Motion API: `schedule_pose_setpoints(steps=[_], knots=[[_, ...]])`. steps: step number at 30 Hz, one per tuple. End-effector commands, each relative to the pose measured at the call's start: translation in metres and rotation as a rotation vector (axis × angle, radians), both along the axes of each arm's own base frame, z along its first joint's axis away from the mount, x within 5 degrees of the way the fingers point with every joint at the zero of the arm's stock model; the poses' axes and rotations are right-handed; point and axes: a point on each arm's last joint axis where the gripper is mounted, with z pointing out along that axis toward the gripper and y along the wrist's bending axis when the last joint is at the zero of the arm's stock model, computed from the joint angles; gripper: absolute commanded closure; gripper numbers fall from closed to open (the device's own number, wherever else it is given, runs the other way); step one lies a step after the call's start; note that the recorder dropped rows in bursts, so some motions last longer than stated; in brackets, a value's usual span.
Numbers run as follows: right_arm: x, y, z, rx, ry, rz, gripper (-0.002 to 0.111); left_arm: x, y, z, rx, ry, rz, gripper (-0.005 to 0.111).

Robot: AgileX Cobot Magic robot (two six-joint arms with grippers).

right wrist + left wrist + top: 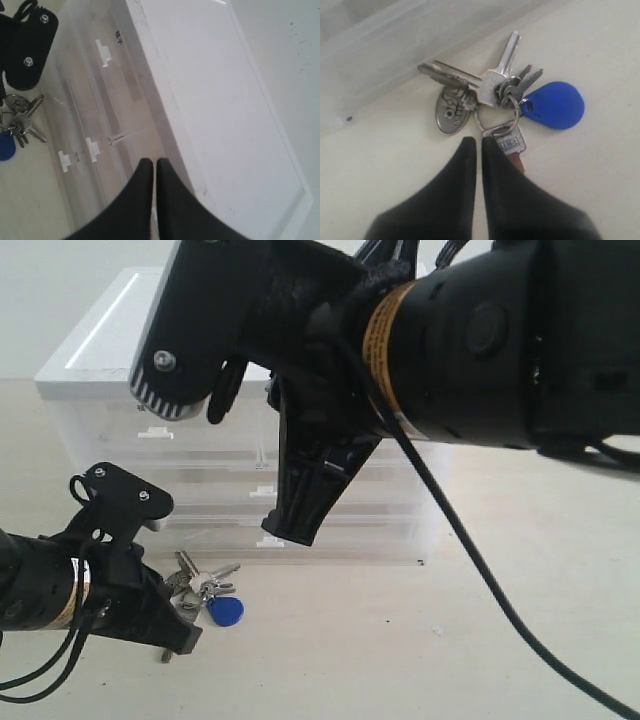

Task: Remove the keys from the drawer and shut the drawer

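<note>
Our main worry is the bunch of silver and brown metal keys (pixel 490 100). It lies out on the pale table (pixel 420 640) just in front of the translucent white plastic cabinet (pixel 95 370), with its round blue plastic tag (pixel 555 106) on the side away from the cabinet. The black left gripper (pixel 479 144) is pinched together with nothing between its fingers. One finger (pixel 505 180) appears to touch or overlap the square-headed key nearest it. We judge that a careless pull-back could drag the bunch along the table or flick it toward the cabinet.

The second risk is at the half-width translucent plastic drawer (pixel 129 159) in the cabinet's top row. It looks pushed in, but through clear plastic we cannot be sure. If it needs a last nudge, the black right gripper (pixel 156 164), clenched on nothing, offers only a narrow tip. That tip could slide off the smooth front or shove the light cabinet backward. Its black cable (pixel 470 550) hangs low in front of the cabinet and might snag.

The left arm reaches in low over the table, fingers slanting down toward the keys. The right arm stretches across in front of the cabinet, wrist bent so the fingers point more level than down, toward it.
</note>
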Motion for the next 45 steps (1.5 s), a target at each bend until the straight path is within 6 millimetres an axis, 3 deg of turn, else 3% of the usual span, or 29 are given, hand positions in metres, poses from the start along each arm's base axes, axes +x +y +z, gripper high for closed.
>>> schedule_pose_setpoints(steps=[1, 7, 11, 20, 24, 29, 37, 43, 45], knots=[[-0.001, -0.002, 0.004, 0.012, -0.002, -0.005, 0.108, 0.003, -0.005, -0.013, 0.004, 0.055, 0.005, 0.102], [-0.001, -0.002, 0.003, 0.013, 0.0, -0.005, 0.108, 0.027, -0.023, -0.037, 0.021, 0.109, -0.024, 0.102], [-0.001, -0.002, 0.003, 0.012, 0.0, -0.007, 0.108, 0.032, -0.033, -0.035, -0.018, 0.12, -0.076, 0.102], [-0.005, -0.012, 0.015, 0.041, -0.017, -0.017, 0.108, -0.014, -0.005, 0.05, -0.166, -0.117, -0.094, 0.102], [-0.027, -0.037, 0.049, 0.153, -0.061, 0.004, 0.108, -0.059, 0.023, 0.105, -0.315, -0.361, -0.112, 0.102], [-0.064, -0.066, 0.08, 0.28, -0.072, 0.084, 0.108, -0.099, 0.049, 0.129, -0.421, -0.566, -0.128, 0.102], [-0.106, -0.13, 0.113, 0.507, -0.009, 0.225, 0.108, -0.152, 0.086, 0.145, -0.581, -0.885, -0.103, 0.102], [-0.109, -0.185, 0.113, 0.575, 0.108, 0.189, 0.108, -0.178, 0.103, 0.14, -0.676, -1.042, -0.103, 0.102], [-0.108, -0.2, 0.114, 0.592, 0.109, 0.18, 0.108, -0.178, 0.103, 0.137, -0.672, -1.035, -0.101, 0.102]])
